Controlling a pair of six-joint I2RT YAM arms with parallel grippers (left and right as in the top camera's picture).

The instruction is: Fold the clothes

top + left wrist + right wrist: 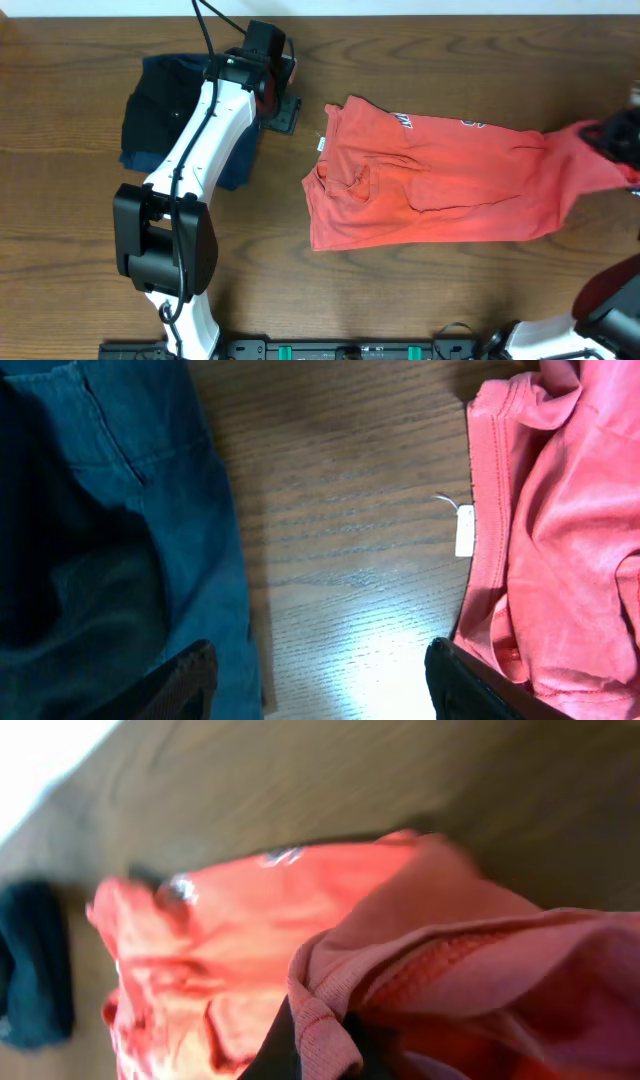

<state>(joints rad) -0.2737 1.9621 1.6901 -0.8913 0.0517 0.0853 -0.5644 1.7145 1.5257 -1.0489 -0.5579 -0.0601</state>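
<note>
Overhead shows red shirt (440,180) rumpled, spread sideways (right end lifted)

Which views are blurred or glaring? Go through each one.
Overhead: evenly lit and sharp, except the right pincer, motion-blurred at the frame edge. Left wrist: bright glare on the table between the dark garment and the red shirt. Right wrist: whole frame smeared; the shirt fills its lower part, out of focus.

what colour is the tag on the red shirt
The tag is white, clearest in left wrist view.
</note>
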